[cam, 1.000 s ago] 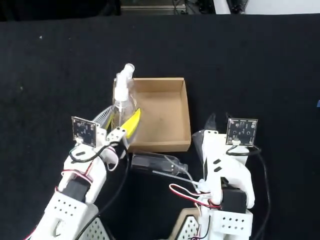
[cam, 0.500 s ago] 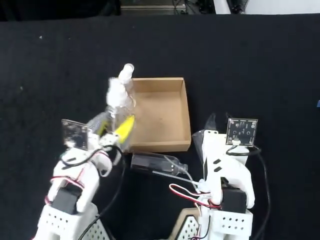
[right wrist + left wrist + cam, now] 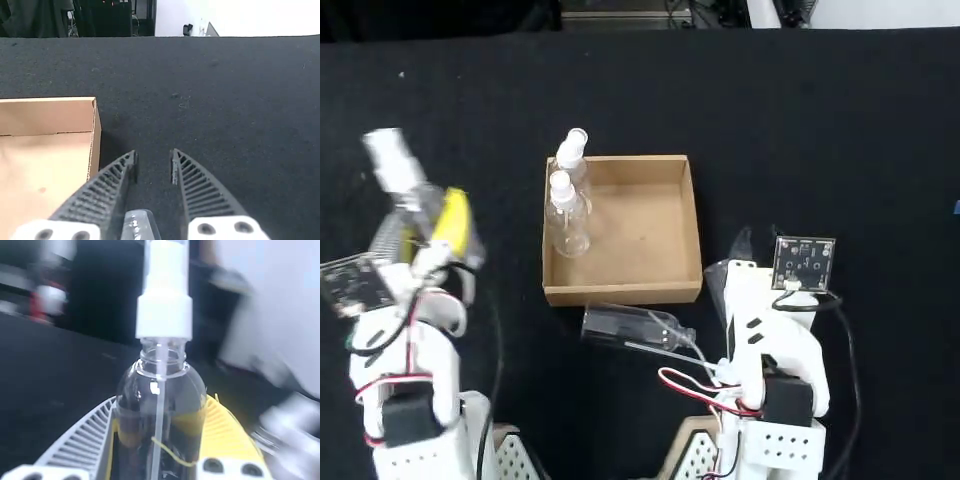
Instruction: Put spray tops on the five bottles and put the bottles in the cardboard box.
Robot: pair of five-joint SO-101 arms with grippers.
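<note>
Held bottle (image 3: 160,395) now well left of cardboard box (image 3: 620,293)

The desk (image 3: 820,120) has a black surface. Behind its far edge are dark equipment (image 3: 100,17) and a white wall (image 3: 235,17).

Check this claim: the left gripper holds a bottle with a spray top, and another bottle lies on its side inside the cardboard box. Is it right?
No. The left gripper holds a bottle with a spray top, but the bottle on its side lies on the table outside the cardboard box, as the high view shows.
</note>
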